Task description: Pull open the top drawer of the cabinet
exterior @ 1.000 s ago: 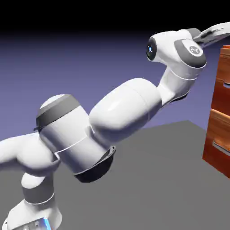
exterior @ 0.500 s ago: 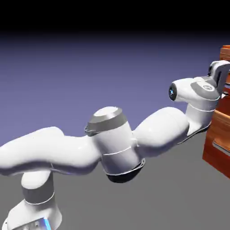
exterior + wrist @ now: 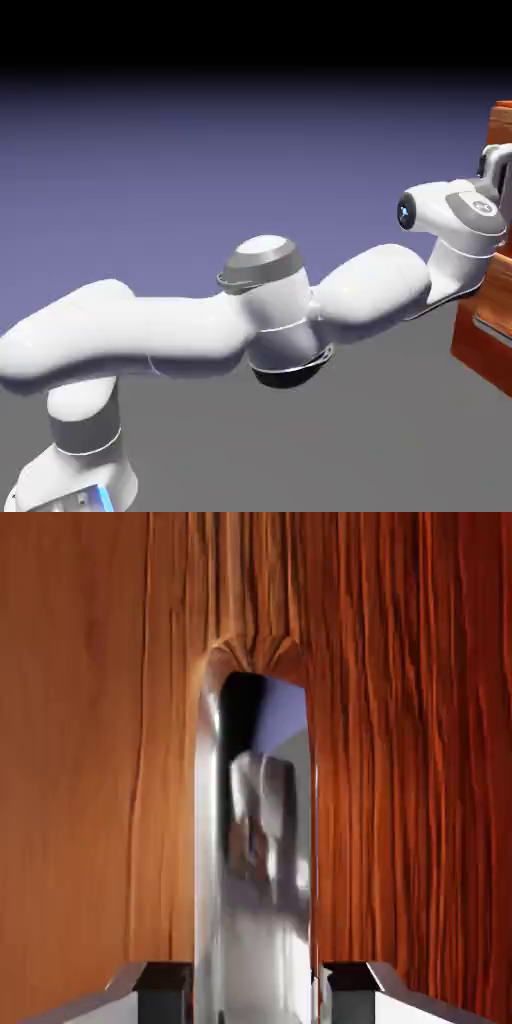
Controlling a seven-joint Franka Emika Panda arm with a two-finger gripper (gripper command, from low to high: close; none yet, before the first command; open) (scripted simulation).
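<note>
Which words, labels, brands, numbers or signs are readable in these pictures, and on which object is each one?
No text is readable.
On the grey cap of the white robot arm's wrist: a small pale mark, too small to read.
On the round black disc: a small blue lit sign, too small to read.
On the shiny metal bar handle: none.

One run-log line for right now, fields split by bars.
phase: grasp at cabinet | gripper: shut on the handle, a finger on each side | drawer front: fills hand view | pull: likely next
</note>
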